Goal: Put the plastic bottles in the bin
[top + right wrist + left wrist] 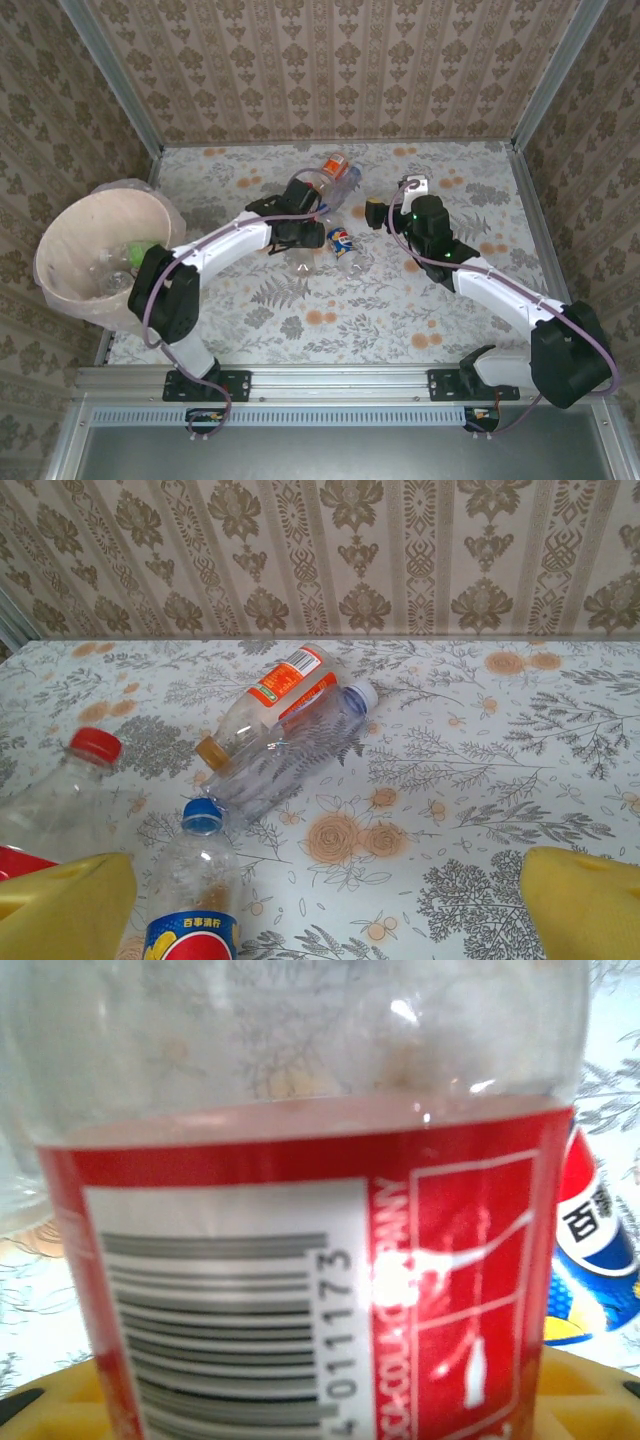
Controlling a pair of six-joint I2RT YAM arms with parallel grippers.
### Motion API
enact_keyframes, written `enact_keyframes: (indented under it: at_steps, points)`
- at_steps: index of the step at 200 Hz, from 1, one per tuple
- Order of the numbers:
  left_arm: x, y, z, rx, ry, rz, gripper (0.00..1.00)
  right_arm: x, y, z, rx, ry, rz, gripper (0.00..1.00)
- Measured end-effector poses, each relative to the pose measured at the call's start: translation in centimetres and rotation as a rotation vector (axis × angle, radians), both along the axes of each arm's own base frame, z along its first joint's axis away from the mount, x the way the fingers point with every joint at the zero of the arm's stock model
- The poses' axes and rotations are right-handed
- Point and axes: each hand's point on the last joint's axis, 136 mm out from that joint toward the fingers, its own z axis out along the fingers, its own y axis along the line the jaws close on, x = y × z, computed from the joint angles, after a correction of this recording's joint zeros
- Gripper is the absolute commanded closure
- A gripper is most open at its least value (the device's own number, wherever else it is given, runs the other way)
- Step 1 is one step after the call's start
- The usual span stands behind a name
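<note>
A clear bottle with a red label (300, 1280) sits right against the left wrist camera, between the yellow fingers. My left gripper (300, 238) is shut on it near the middle of the table. Its red cap (95, 743) appears in the right wrist view. A blue-labelled bottle (342, 240) lies just right of it. Farther back lie an orange-labelled bottle (285, 685) and a clear bottle (290, 755), touching. My right gripper (395, 208) stands open over bare table to the right of them, with nothing between its fingers (70, 910). The pale pink bin (60, 235) stands at the left edge.
Several bottles (125, 265) lie inside the bin, which is lined with a clear bag. Patterned walls close the table at the back and sides. The flowered tabletop (400, 310) in front of both grippers is bare.
</note>
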Motion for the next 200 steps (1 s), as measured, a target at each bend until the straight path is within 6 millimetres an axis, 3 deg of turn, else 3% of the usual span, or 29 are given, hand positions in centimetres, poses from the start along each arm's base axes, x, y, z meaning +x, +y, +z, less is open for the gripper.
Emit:
enact_keyframes:
  at_steps: [25, 59, 133, 165, 200]
  points:
    - [0.0, -0.3, 3.6, -0.041, -0.112, -0.051, 0.49, 0.1, 0.1, -0.2, 0.0, 0.006, 0.006, 0.0]
    - [0.0, 0.2, 10.4, -0.104, -0.313, -0.081, 0.49, 0.1, 0.2, -0.3, 0.003, 0.009, 0.008, 0.0]
    - [2.3, 6.6, 22.2, 0.01, -0.662, 0.077, 0.49, 0.3, 0.5, -1.0, 0.002, 0.025, 0.015, 0.0]
    - [1.5, 11.1, 27.3, 0.141, -0.778, 0.186, 0.49, 0.3, 0.6, -0.9, 0.005, 0.022, 0.018, 0.0]
    - [-1.0, 19.6, 32.7, 0.294, -0.891, 0.406, 0.48, 0.7, 1.0, -1.3, 0.004, 0.035, 0.032, 0.0]
